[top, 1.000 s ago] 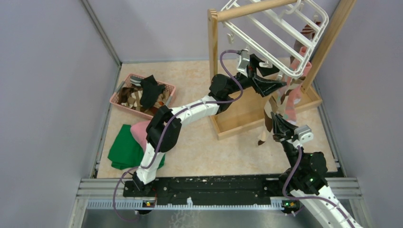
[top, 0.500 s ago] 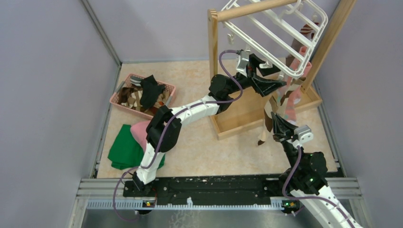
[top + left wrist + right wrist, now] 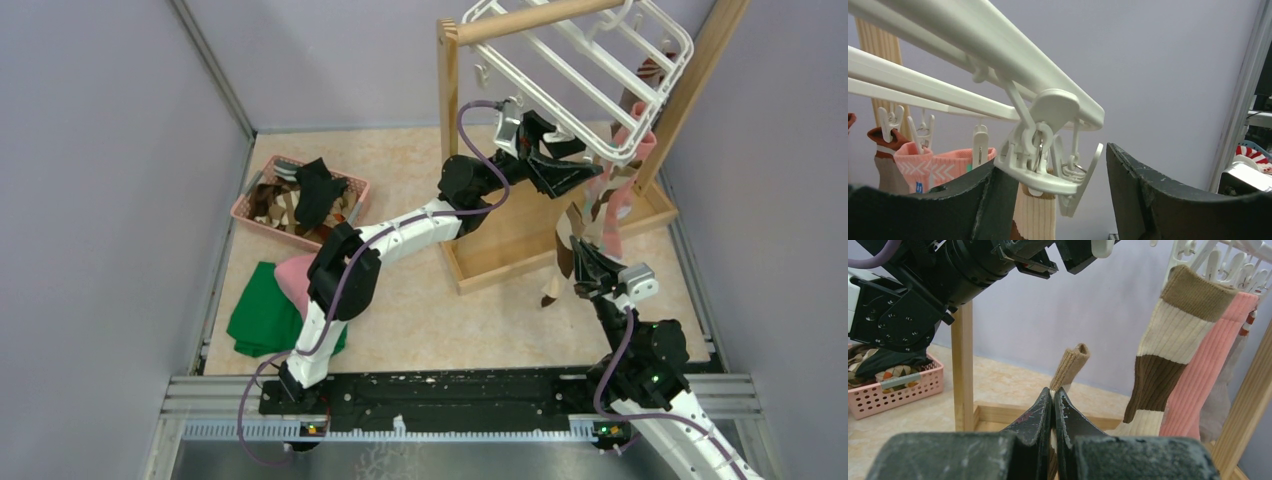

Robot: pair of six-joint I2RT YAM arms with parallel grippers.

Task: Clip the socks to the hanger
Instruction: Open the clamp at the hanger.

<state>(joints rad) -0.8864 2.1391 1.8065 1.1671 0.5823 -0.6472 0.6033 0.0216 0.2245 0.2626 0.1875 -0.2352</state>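
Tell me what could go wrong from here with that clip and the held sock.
The left fingers straddle the dangling clip off-centre; only one seems to touch it, so squeezing may swing it aside instead of opening it.
The right fingers pinch the sock below its leaning cuff, which may flop past the clip's mouth.

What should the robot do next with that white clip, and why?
Probably squeeze the left gripper on the white clip to open it: the gripper sits open around that clip, and the right gripper holds a sock cuff-up, ready.
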